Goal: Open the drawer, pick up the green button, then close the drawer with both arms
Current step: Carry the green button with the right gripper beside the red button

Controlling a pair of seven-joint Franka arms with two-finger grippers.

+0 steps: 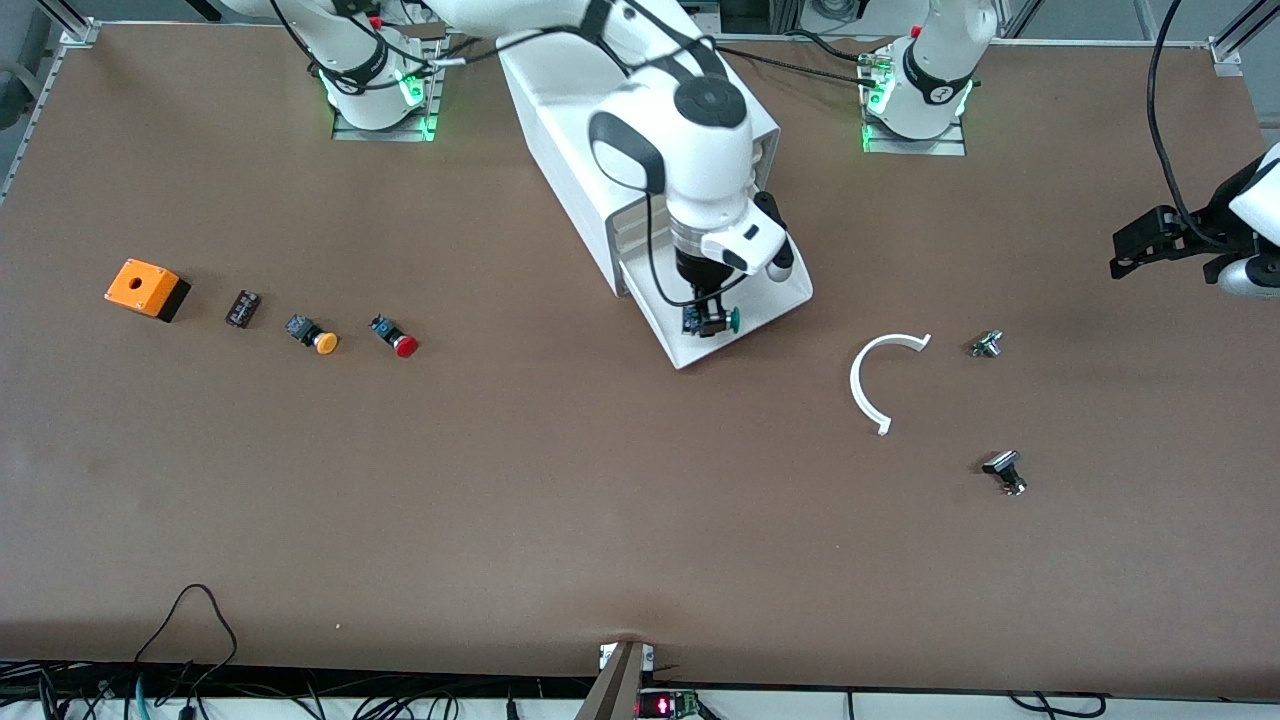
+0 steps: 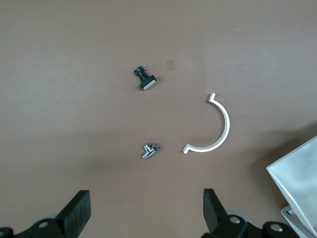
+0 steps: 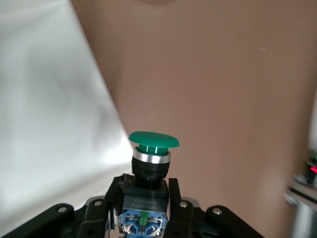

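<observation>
1. The right gripper (image 1: 712, 318) is over the open drawer (image 1: 775, 300), its fingers (image 3: 174, 196) closed on the black-and-blue body of the button (image 3: 151, 158). In the right wrist view the green cap stands clear past the fingertips. The drawer is pulled out of the cabinet (image 1: 560, 110), which stands at the middle of the desk's edge along the robots' bases.

2. The grip sits low on the body, with the cap and collar sticking out. My judgement is that a quick swing could twist the button between the pads, or knock it against the drawer wall and drop it back in.

3. The left gripper (image 2: 146, 208) hangs wide and holding nothing, over the desk toward the left arm's end; that arm waits. The drawer is not yet closed. If the left arm pushes the front while the right hand is low over the tray, the two could meet.

4. A skewed push could shift the whole cabinet instead of sliding the drawer in.

5. On the left arm's way lie a white curved piece (image 1: 880, 380), a small metal part (image 1: 986, 344) and a black-capped part (image 1: 1005, 472). A low sweep could scatter them.

6. Hard to make out: the right arm covers the cabinet's upper drawers and most of the tray floor in the front view, so I cannot tell whether anything else lies in the drawer; the button itself is lifted clear of the tray. The left arm is cut off at the front view's edge.
</observation>
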